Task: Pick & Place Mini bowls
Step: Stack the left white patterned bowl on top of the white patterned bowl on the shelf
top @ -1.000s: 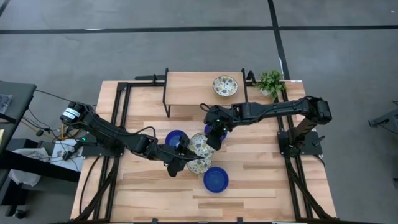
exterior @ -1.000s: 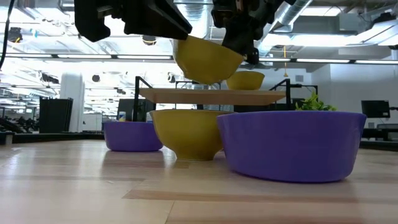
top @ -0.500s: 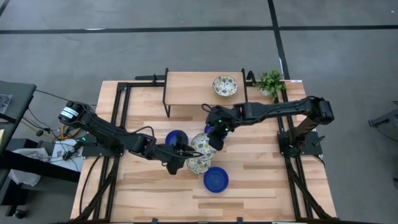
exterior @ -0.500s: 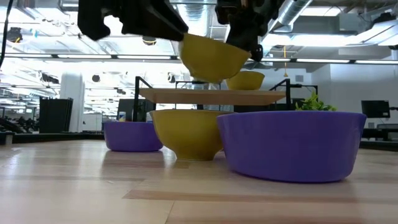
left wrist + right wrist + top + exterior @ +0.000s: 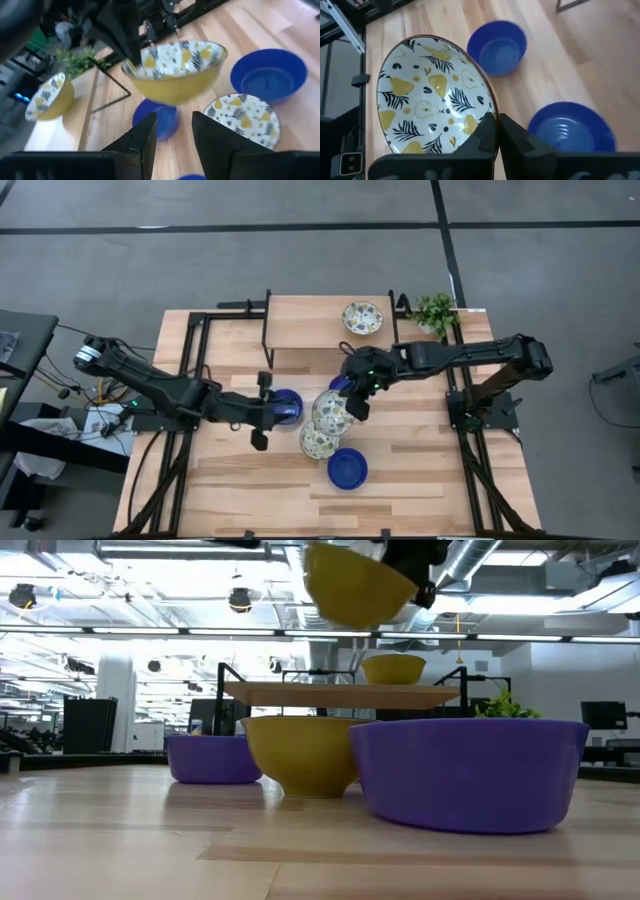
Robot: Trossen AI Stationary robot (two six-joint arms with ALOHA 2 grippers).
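Two grippers: right gripper pinches the patterned bowl's rim, aloft mid-table; left gripper parted, empty, at nine o'clock of it.
Risk: thin rim pinch, bowl could tilt, slip, strike the table bowl at its six o'clock.

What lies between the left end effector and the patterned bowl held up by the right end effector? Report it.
The high view shows one blue bowl on the table between the open left end effector and the patterned bowl.
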